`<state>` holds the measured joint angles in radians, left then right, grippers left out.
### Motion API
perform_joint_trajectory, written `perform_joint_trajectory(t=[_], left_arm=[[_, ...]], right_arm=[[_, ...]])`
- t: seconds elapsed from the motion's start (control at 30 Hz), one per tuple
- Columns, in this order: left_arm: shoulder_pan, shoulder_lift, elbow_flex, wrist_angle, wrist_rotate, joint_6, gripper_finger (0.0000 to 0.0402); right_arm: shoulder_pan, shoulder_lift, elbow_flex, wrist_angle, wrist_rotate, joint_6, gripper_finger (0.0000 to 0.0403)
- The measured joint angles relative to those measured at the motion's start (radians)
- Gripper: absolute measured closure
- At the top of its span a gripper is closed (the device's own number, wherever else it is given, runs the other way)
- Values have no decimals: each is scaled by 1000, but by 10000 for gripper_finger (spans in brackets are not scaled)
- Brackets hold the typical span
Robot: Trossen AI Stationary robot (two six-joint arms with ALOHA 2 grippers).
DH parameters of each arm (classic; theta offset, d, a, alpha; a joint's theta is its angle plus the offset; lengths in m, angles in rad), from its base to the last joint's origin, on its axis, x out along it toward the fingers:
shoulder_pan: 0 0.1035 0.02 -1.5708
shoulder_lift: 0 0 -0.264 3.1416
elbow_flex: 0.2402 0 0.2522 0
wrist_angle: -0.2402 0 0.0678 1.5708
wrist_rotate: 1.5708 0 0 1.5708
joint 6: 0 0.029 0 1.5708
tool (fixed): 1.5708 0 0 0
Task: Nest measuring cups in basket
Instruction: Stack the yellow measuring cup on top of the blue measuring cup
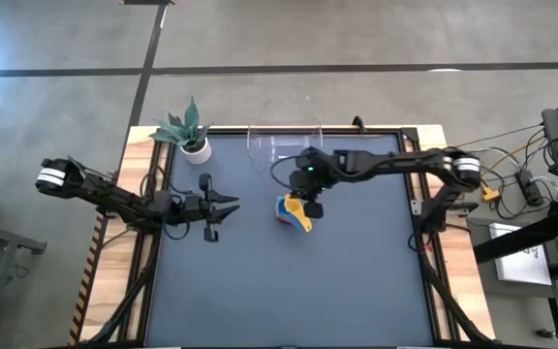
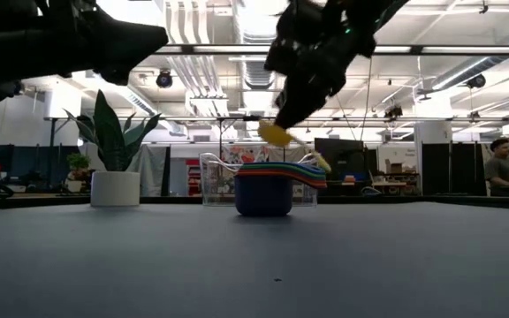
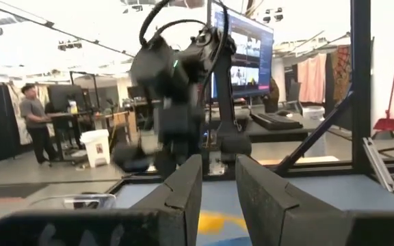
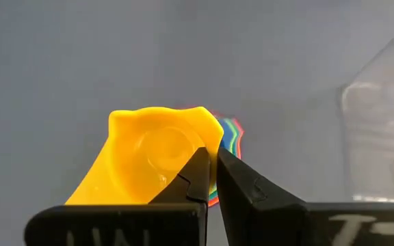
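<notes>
Plant pot [image 1: 198, 148] beside basket [image 1: 281, 143]

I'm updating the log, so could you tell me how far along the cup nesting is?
Done: several measuring cups sit nested in a stack on the table. In hand: the right gripper holds the yellow cup above that stack. Left: the stack is still outside the basket. The left gripper waits open, apart.

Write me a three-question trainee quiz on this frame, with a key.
1. True or false: the right hand holds the yellow cup above the stack.
2. Where does the stack sit? A) in the basket B) on the table, outside the basket C) beside the plant
3. Fill in: the stack's bottom cup is ____.

Key: 1 true; 2 B; 3 blue.
</notes>
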<state>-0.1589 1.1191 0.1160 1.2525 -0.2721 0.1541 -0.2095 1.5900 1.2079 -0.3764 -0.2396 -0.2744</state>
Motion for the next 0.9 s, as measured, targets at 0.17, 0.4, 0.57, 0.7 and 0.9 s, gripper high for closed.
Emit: perform_joint_trajectory(t=[0.17,0.4,0.57,0.7,0.9], left_arm=[[0,-2,12,-5,0,42,327],[15,-5,18,-27,-2,69,327],[23,-6,18,-59,-4,66,327],[24,-6,18,-66,-9,64,327],[25,-5,18,-69,-9,56,327]], right_arm=[[-3,116,70,-85,-2,-26,394],[-8,179,122,-107,-4,-31,383],[-7,163,148,-102,-4,-38,355],[-7,126,160,-96,-4,-39,321],[-7,70,160,-117,4,-3,270]])
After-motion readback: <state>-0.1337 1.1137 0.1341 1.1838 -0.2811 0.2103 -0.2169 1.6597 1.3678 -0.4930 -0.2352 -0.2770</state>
